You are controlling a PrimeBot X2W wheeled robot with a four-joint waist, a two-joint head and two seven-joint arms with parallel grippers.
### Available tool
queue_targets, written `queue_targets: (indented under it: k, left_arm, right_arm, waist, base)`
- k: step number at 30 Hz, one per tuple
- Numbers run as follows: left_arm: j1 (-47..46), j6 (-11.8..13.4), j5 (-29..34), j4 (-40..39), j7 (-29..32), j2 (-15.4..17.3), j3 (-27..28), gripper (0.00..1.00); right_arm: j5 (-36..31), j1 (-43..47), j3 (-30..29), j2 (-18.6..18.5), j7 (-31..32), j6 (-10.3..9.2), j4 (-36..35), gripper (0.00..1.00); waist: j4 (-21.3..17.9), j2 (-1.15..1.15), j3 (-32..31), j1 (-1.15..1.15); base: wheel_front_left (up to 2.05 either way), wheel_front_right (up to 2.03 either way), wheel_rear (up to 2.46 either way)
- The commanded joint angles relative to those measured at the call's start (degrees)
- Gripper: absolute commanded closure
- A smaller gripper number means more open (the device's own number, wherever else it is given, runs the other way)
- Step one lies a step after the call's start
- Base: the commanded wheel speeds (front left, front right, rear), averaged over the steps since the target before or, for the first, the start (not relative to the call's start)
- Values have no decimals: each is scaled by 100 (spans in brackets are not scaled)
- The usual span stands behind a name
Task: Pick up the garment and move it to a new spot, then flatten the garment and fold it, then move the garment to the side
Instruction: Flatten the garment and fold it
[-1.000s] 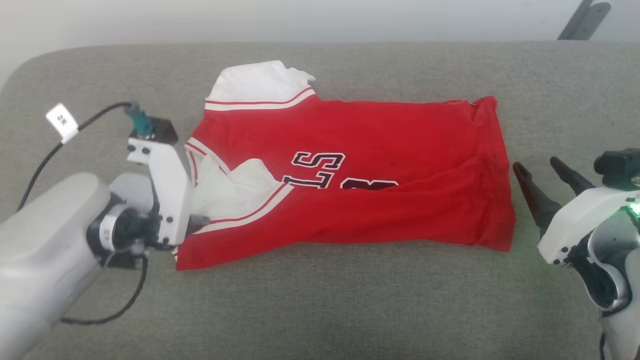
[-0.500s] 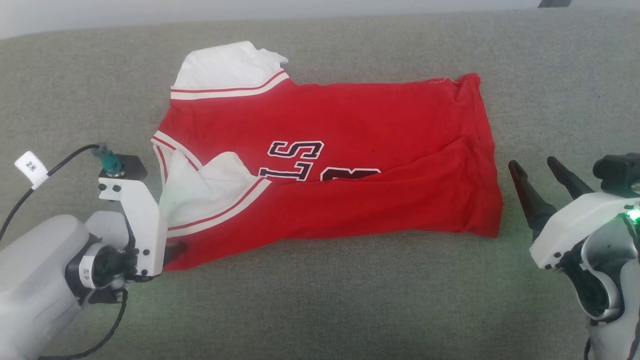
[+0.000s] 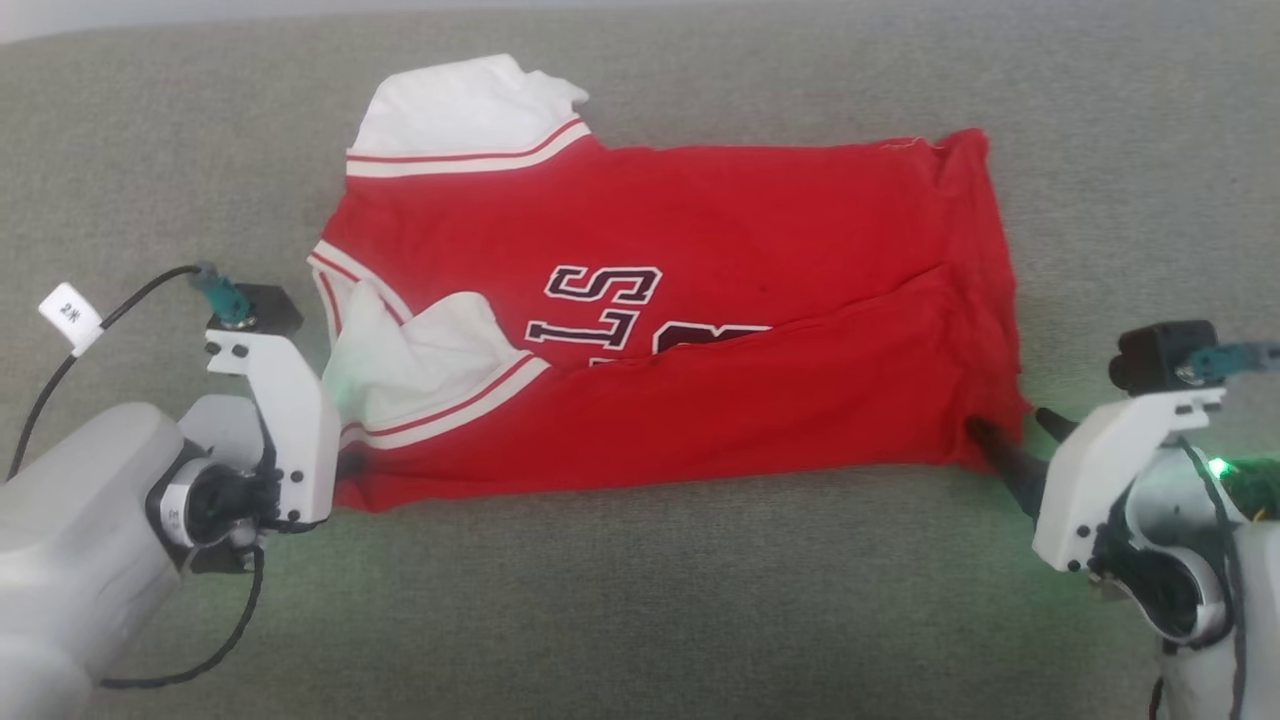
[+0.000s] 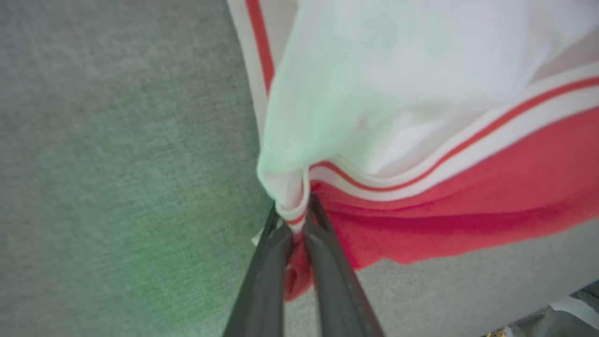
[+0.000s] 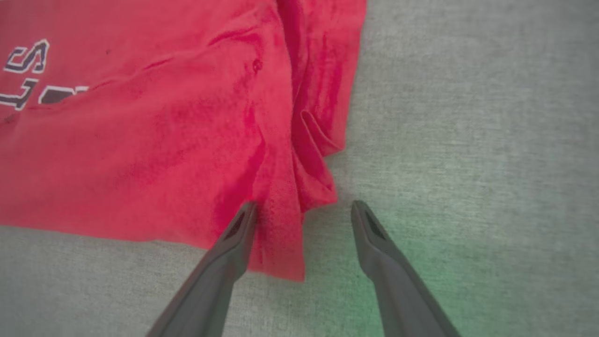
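The garment, a red jersey T-shirt with white sleeves and striped trim, lies partly folded lengthwise on the grey cushion, lettering half covered. My left gripper is at its near left corner. In the left wrist view my left gripper is shut on the striped edge of the garment, cloth bunched between the fingers. My right gripper is at the near right corner. In the right wrist view my right gripper stands open, with the corner of the garment lying between its fingers.
The grey fabric cushion stretches on all sides of the shirt, with bare room in front and to the right. A black cable with a white tag loops from my left wrist.
My left gripper has closed on the shirt's near left corner. My right gripper has moved in from the right and now straddles the near right corner. The head camera has shifted too.
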Motion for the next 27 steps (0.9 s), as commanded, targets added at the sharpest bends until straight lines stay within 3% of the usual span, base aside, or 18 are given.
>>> queue_targets:
  k: [1,8,9,10,11,20,27]
  left_arm:
    - [155,-39,109,156,-80,-340,-192,100]
    - [19,-224,196,363,-128,-583,-241,100]
    - [6,-237,193,393,-145,-610,-239,100]
    - [6,-237,193,393,-145,-610,-239,100]
    - [-1,-258,198,425,-156,-631,-244,100]
    - [-40,-183,170,406,70,-445,-262,100]
    - [17,222,156,-312,485,27,-291,100]
  right_arm:
    - [-58,-151,36,-5,216,3,38,0]
    - [-344,-400,186,40,1133,3,670,0]
    - [-347,-407,242,47,1218,3,739,67]
    - [-347,-407,242,47,1218,3,739,67]
    - [-339,-436,254,62,1270,3,787,100]
    - [-225,-513,70,-136,1516,2,486,100]
    - [129,-111,25,-523,2074,2,-289,100]
  waist:
    - [62,-1,60,0]
    - [218,-1,185,0]
    - [239,-1,194,0]
    - [239,-1,194,0]
    - [252,-1,195,0]
    - [320,-1,53,0]
    - [398,-1,-191,0]
  base:
    - [0,0,0]
    - [0,0,0]
    - [0,0,0]
    - [0,0,0]
    - [0,0,0]
    - [0,0,0]
    - [0,0,0]
